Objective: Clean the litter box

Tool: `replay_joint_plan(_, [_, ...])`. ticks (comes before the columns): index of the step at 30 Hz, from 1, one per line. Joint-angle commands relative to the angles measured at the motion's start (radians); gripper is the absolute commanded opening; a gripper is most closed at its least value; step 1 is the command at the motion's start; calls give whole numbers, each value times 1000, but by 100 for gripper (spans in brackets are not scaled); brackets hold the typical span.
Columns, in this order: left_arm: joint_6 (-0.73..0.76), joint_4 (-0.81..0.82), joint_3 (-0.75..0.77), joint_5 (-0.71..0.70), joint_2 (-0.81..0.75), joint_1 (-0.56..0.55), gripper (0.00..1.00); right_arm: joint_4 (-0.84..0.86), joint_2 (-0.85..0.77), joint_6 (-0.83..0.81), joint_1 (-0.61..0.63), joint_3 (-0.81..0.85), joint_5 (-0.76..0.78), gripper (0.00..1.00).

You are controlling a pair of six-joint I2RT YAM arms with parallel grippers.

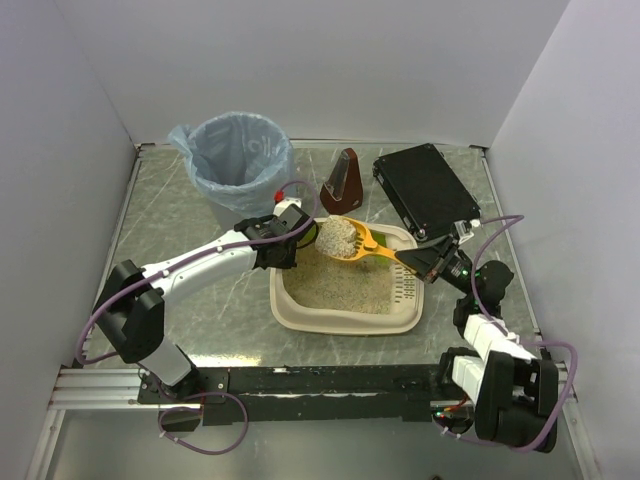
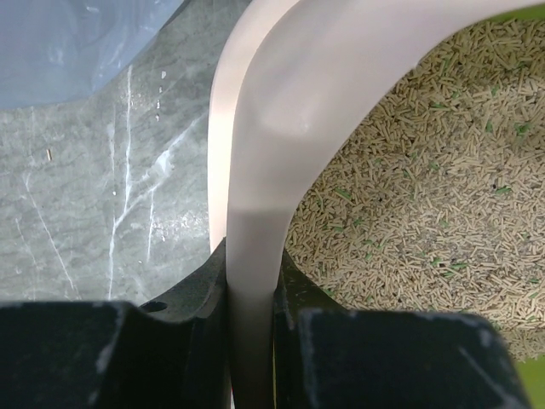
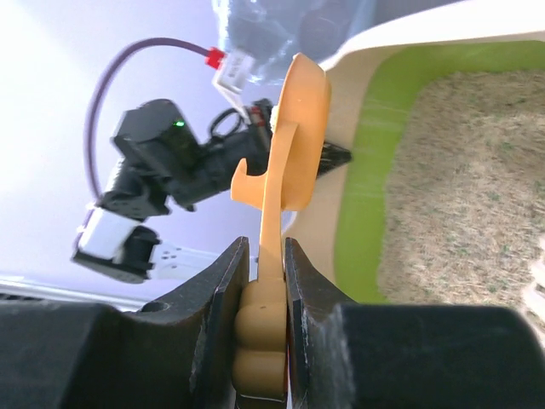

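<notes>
We keep the scoop [image 1: 350, 238] level in the right gripper [image 1: 425, 260], whose jaws are clamped on its orange handle. We should carry the heaped load to the bin [image 1: 238, 160] without tilting it (a spill would land on the table [image 1: 170, 230]). The left gripper [image 1: 293, 243] pinches the far-left rim of the box [image 1: 335, 322] and steadies it. The box sits mid-table. It is shallow and cream, with a green inner wall and pale pellet litter [image 1: 345, 285].

The right end effector [image 1: 425, 262] holds an orange scoop [image 1: 375, 245] by its handle, heaped with litter, above the far left corner of the litter box [image 1: 345, 325] on the counter [image 1: 230, 320]. The left end effector [image 1: 290, 240] appears to grip that corner's rim. A blue-bag-lined bin [image 1: 215, 190] stands behind.
</notes>
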Motion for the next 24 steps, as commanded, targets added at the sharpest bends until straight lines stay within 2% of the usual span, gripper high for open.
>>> replay_joint_plan(1, [-26,180,27,64,-104,5,1,296,48,142,-28,-19,-50,0])
replay_joint_plan(6, [-12,200,22,81,-101,10,1,460,135,209,-29,-40,-25,0])
replay_joint_plan(9, [-9,241,4,96,-92,15,1,626,183,344,-41,-20,-45,0])
replay_joint_plan(14, [-10,259,13,124,-76,21,1,546,157,289,-72,-25,-57,0])
replay_joint_plan(17, [-9,272,-1,124,-90,21,1,620,166,343,-63,22,-68,0])
replay_joint_plan(20, [-18,284,-15,124,-98,22,1,521,99,293,-94,15,-111,0])
replay_joint_plan(22, [-24,287,-22,118,-107,22,1,241,19,115,-89,13,-94,0])
replay_joint_plan(24, [-24,304,-38,125,-121,22,1,160,-54,47,-77,35,-82,0])
